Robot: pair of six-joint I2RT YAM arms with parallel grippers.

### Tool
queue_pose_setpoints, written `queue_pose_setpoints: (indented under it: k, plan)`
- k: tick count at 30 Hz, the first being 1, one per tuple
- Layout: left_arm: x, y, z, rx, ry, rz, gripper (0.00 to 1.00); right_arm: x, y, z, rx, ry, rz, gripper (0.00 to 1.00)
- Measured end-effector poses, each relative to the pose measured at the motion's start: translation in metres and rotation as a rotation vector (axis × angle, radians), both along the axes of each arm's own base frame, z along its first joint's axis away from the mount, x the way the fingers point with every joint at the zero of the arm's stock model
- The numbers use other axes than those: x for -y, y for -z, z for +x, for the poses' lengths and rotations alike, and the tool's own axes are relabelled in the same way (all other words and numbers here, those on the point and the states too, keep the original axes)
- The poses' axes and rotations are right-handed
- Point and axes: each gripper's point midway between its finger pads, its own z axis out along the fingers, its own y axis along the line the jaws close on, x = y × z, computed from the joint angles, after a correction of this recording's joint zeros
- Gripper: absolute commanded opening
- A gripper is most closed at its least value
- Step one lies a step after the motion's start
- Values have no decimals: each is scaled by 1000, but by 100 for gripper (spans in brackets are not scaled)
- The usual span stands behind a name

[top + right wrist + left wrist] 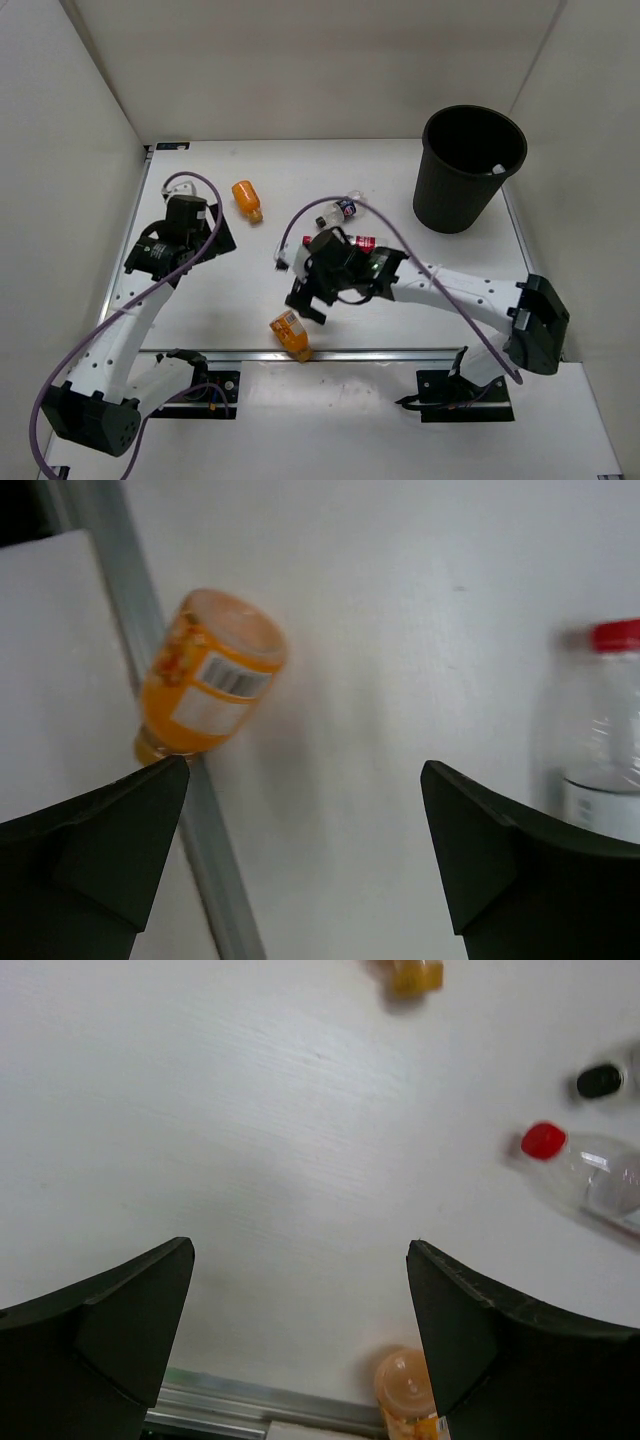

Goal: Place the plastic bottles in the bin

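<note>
The black bin [470, 165] stands at the back right. One orange bottle [246, 200] lies back left. It also shows in the left wrist view [415, 975]. A second orange bottle [290, 335] lies at the front rail and shows in both wrist views [210, 680] [405, 1385]. A clear blue-label bottle [340, 212] lies mid-table, its black cap [600, 1080] visible. A clear red-label bottle [362, 242] [605, 730] [595, 1170] lies beside my right arm. The green-label bottle is out of view. My right gripper [305, 305] [305, 768] is open and empty, just above the front orange bottle. My left gripper [222, 238] [300, 1250] is open and empty.
A metal rail [400, 352] [190, 810] runs along the table's front edge. White walls enclose the table on the left, back and right. A small white item [497, 168] shows inside the bin's rim.
</note>
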Motion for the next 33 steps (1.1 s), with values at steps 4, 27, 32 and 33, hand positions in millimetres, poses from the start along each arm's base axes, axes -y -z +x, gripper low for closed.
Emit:
queue_pose_setpoints:
  k: [4,27,32,33]
  plan:
    - [-22,-12,11,42,-97,40,98,-21,32,-45,-78,-116,-44,99]
    - [-33,-6,35,78,-193,20,99,-66,104,-55,-247,17,-6,35]
    - [-31,-3,35,65,-173,22,98,-55,80,-25,-213,68,41,32]
    - [-30,-1,36,58,-166,23,99,-50,65,-12,-197,91,68,32]
